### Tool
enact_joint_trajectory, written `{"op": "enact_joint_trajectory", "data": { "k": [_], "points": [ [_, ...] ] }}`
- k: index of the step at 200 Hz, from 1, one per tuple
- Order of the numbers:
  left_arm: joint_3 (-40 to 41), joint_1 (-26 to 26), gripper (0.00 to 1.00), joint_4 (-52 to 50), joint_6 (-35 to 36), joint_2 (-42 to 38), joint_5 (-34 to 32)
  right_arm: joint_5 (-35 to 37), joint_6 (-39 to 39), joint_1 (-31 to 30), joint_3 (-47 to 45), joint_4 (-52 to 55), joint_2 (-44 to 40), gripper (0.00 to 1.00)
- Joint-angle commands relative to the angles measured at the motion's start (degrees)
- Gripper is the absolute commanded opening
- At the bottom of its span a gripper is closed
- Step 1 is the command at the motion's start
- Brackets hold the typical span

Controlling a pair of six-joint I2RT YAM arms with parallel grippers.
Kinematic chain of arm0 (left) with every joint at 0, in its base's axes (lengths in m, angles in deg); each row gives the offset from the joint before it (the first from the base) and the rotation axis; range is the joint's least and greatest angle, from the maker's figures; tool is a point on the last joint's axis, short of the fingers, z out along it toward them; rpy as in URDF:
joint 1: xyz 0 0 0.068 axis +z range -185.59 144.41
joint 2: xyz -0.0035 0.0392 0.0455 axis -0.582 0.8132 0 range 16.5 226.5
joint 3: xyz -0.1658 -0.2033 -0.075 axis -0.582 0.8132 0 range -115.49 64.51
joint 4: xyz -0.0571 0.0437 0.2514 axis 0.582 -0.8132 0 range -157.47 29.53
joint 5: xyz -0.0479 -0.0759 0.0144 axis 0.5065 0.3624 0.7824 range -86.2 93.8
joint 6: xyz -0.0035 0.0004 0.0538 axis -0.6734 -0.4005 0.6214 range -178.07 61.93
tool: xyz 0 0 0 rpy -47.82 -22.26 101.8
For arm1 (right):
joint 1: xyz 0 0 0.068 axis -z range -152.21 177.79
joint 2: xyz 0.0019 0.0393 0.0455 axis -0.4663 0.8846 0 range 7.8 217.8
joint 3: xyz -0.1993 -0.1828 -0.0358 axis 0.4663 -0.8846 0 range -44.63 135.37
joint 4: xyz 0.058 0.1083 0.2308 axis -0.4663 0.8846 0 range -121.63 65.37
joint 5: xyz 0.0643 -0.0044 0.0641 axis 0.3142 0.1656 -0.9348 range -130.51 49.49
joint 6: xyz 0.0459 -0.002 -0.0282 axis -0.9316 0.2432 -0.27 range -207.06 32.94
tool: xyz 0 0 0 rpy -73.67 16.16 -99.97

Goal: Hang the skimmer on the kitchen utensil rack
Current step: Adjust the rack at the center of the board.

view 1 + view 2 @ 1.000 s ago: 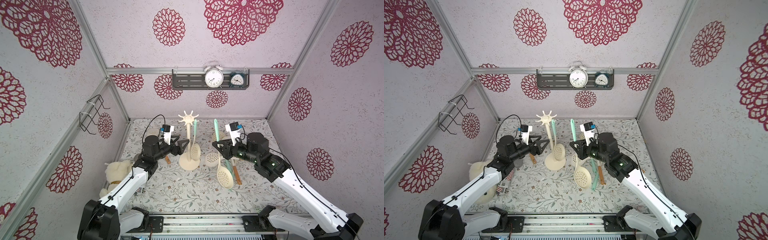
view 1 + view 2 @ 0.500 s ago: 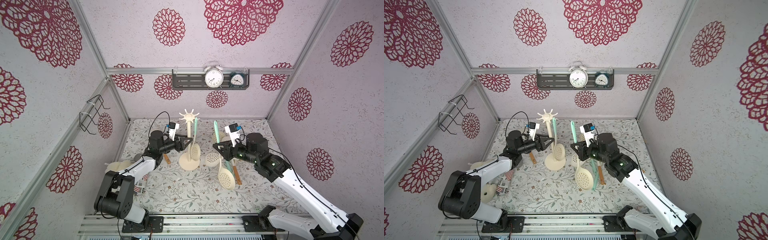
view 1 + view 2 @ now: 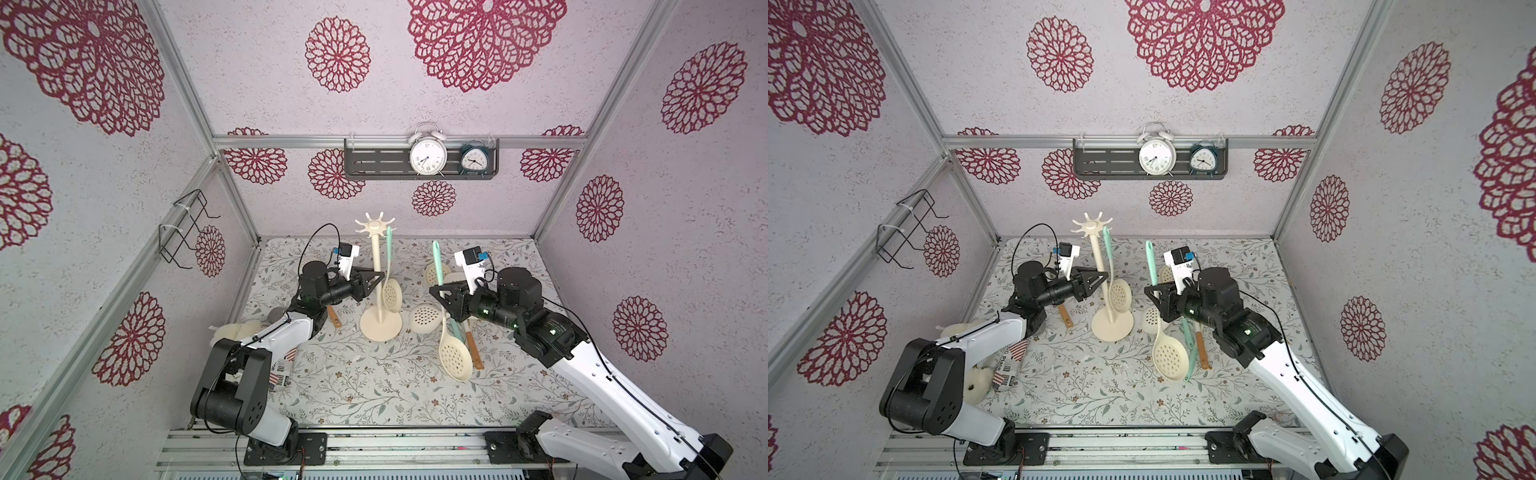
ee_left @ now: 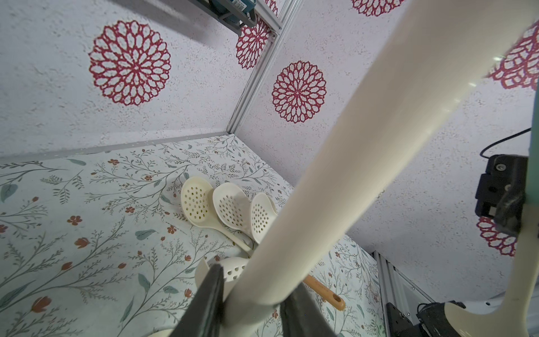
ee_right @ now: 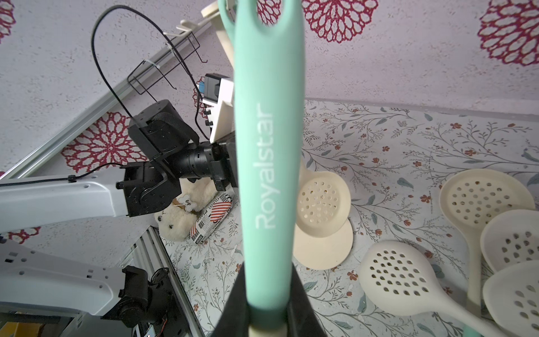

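Far left, a black wire rack is fixed to the side wall. Below it, a plush toy and a striped packet lie on the floral tabletop, beside the left arm.

Moving right, the left pincer is clamped on the pole of the kitchen utensil rack. The left wrist view shows both dark fingers pressed against the cream pole. The rack stands upright on its round base, left of centre. A hanging skimmer dangles from its crown by a mint handle, its bowl low near the base.

Right of the base, a loose skimmer bowl lies flat, with more skimmers grouped at the far side.

Over to the right pincer, which is gripped tight on the skimmer. It holds the mint handle, loop end up and perforated bowl hanging low. The skimmer sits right of the rack, well apart from the hooks. I cannot tell whether its bowl touches the tabletop.
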Motion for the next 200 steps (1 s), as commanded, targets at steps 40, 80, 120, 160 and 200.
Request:
{"op": "enact_joint_trajectory", "data": {
  "k": [40, 80, 120, 160, 200],
  "points": [
    [-4.0, -7.3, 0.06, -21.3, 9.3, -9.0, -21.6, 2.5, -0.1, 0.3, -2.7, -2.7, -3.9, 0.0],
    [-3.3, -12.0, 0.0, -19.3, 7.8, -12.0, -39.1, 2.0, 0.2, 0.3, -6.6, -8.4, -6.1, 0.0],
    [-6.1, -19.1, 0.0, -20.6, 10.6, -10.4, -59.4, 5.1, 0.7, 0.3, -10.5, -12.8, -9.5, 0.0],
    [-6.6, -23.6, 0.0, -20.9, 17.1, -9.1, -66.4, 8.0, 1.8, 0.3, -12.8, -17.1, -11.8, 0.0],
    [-4.9, -25.3, 0.0, -23.6, 20.4, -11.6, -66.3, 11.2, 5.1, 0.3, -15.0, -20.7, -13.9, 0.0]
  ]
}}
